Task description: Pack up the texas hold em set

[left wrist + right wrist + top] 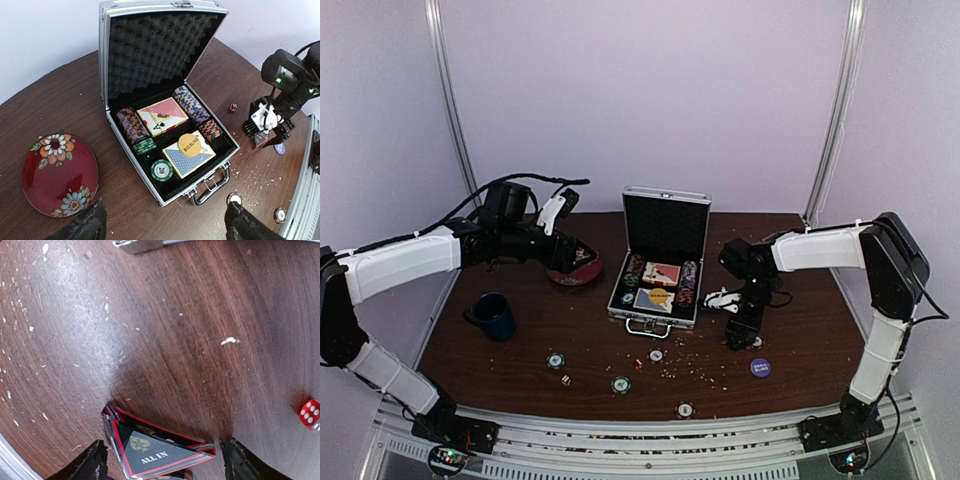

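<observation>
The silver ribbed case [660, 255] stands open mid-table, lid upright; in the left wrist view [130, 150] it holds chip stacks [131, 126], a pink card box [162, 116], a blue card box [189, 159], a yellow "BIG BLIND" disc [190, 144] and a green 20 chip [162, 170]. Loose chips [555, 361] [621, 384] [686, 409], tiny dice [565, 379] and a blue disc [760, 367] lie in front. My left gripper [165, 231] is open and empty, above the table left of the case. My right gripper [162, 467] is open, straddling a triangular "ALL IN" marker [155, 452] on the table.
A red flowered plate [578, 270] lies left of the case under my left gripper, also in the left wrist view [60, 172]. A dark blue mug [495, 315] stands front left. A red die [310, 414] lies by my right gripper. White crumbs dot the wood.
</observation>
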`<control>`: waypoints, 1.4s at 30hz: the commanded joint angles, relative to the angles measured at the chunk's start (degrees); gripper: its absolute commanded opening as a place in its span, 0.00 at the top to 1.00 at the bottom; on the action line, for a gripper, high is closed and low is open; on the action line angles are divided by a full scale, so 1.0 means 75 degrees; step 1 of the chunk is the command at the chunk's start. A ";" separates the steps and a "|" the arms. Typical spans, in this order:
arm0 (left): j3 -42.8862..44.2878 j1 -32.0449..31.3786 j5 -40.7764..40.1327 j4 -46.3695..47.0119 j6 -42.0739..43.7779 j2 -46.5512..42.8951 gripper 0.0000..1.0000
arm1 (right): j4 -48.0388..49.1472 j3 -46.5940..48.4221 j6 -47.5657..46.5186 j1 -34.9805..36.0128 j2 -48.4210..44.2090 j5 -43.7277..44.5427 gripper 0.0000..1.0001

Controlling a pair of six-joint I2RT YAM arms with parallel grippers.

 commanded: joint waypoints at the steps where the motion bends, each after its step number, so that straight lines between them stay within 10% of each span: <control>1: -0.0019 0.0017 0.0136 0.0391 0.0013 -0.0131 0.17 | 0.0060 -0.0153 0.0006 0.0081 0.0049 0.0336 0.22; 25: 0.0015 0.0016 0.0057 0.0322 0.0010 -0.0049 0.17 | 0.0270 -0.0515 0.0107 0.0400 -0.0144 0.0830 0.44; 42: 0.0164 0.0072 -0.0616 0.0062 0.0024 -0.0110 0.17 | -0.0316 0.3435 -0.0157 0.0646 0.0654 0.0844 0.50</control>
